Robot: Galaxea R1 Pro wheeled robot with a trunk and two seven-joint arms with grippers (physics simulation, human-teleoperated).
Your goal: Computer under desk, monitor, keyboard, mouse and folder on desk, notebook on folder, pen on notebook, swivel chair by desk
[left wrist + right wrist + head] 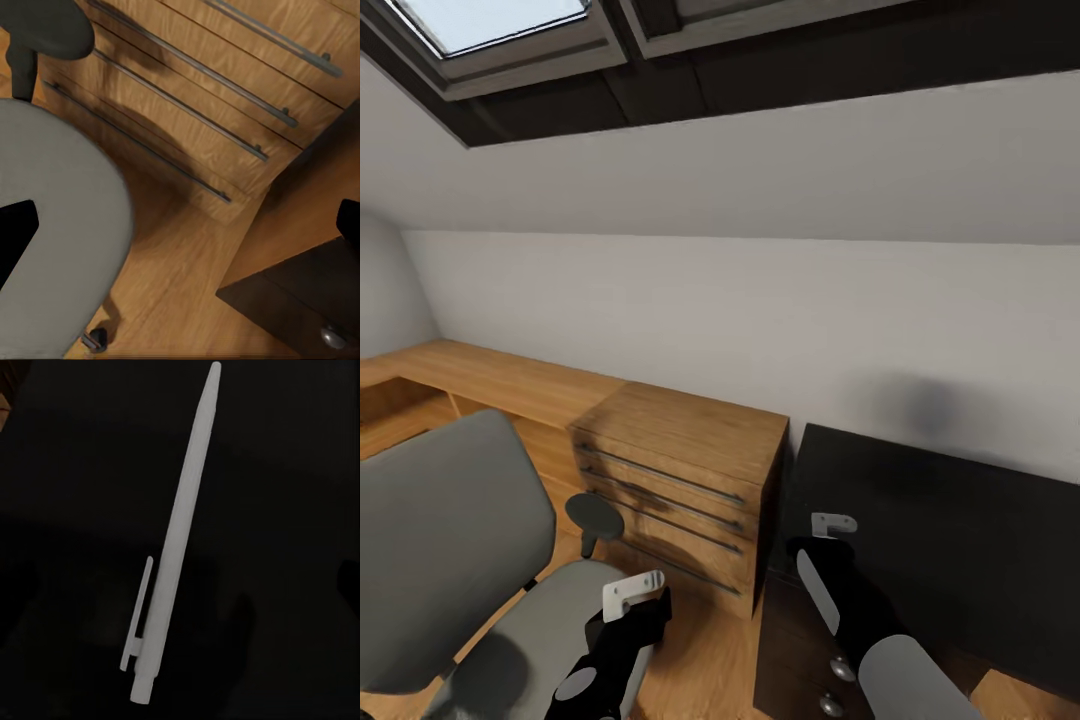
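Note:
A white pen (169,547) lies flat on the black desk (285,472), straight under my right gripper (184,589). That gripper is open, its fingers faint at either side of the pen. In the head view the right arm (840,590) reaches over the near left corner of the desk (960,520). The grey swivel chair (450,540) stands at the left, and the seat (60,225) that I can see is bare. My left gripper (180,232) hangs open between the seat's edge and the wooden floor, holding nothing. The other task things are out of view.
A light wood cabinet (680,470) with long bar handles (180,105) stands between the chair and the desk. The dark drawer pedestal (800,650) with silver knobs (843,668) sits under the desk's left end. A sloped white wall and a skylight (490,20) lie behind.

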